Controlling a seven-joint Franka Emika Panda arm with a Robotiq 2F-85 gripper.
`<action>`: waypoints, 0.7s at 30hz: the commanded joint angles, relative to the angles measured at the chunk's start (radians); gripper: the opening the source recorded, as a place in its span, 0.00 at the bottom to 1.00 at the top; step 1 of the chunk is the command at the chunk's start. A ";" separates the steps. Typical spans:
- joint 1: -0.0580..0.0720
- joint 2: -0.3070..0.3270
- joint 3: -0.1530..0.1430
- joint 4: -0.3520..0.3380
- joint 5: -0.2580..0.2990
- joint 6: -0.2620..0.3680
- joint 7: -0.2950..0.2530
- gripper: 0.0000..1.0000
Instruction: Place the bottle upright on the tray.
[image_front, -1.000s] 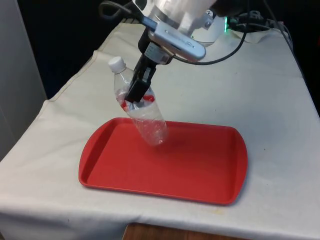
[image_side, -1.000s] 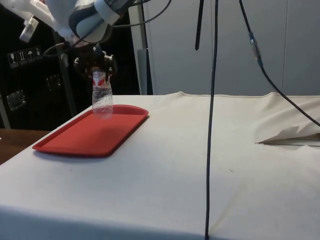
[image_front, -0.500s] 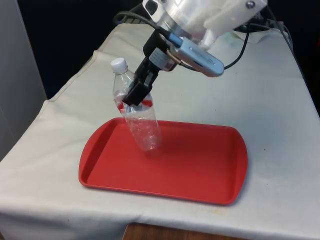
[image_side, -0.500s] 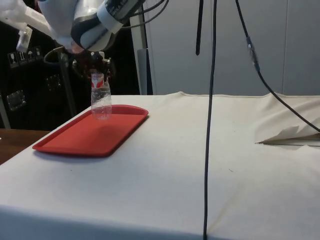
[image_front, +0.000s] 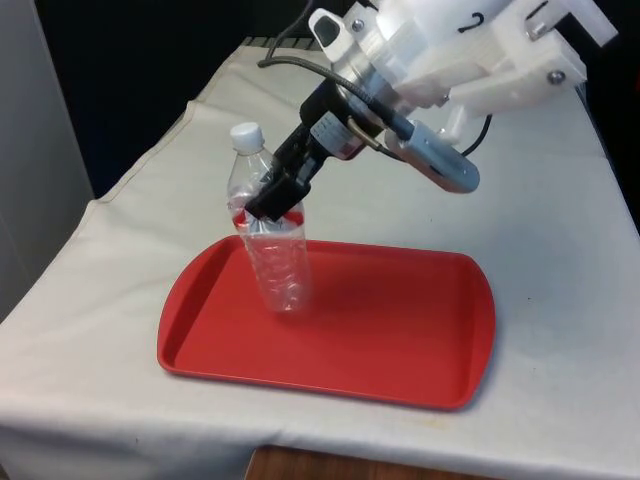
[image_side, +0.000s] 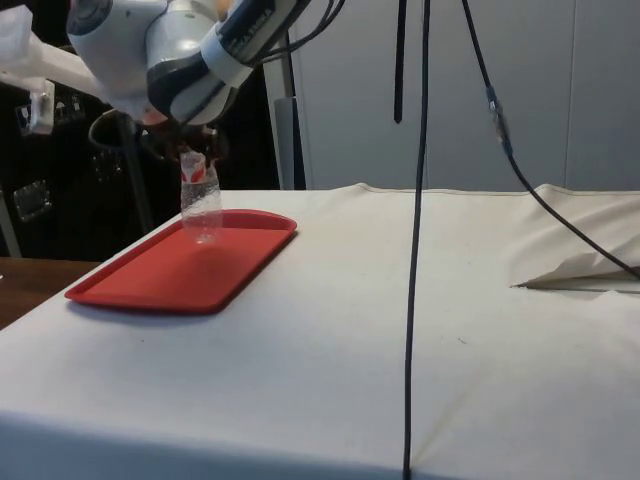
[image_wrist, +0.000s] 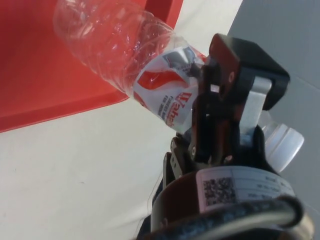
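End effector (image_front: 272, 192) clenched on the bottle (image_front: 268, 240), gripping at the red-and-white label band just below the shoulder. A grip that high leaves the base free to meet the surface first. The clear plastic bottle, white cap on top, stands nearly upright with a slight lean; its base is at or just above the floor of the red tray (image_front: 400, 340), toward the front view's left and the far rim. Contact cannot be confirmed from the side view, where the bottle (image_side: 200, 200) sits over the tray (image_side: 150, 285). The arm reaches in at a slant, presumably to keep the wrist clear of the tray rim. The tray lies flat on the table (image_front: 560, 230). Judgement: placement almost complete; an empty, light bottle may tip on release if still leaning.
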 joint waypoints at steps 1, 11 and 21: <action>0.003 0.008 -0.001 0.009 -0.004 -0.003 0.011 0.14; 0.000 0.012 0.008 0.020 -0.012 -0.016 0.013 0.14; 0.002 0.025 0.011 0.028 -0.019 -0.026 0.013 0.14</action>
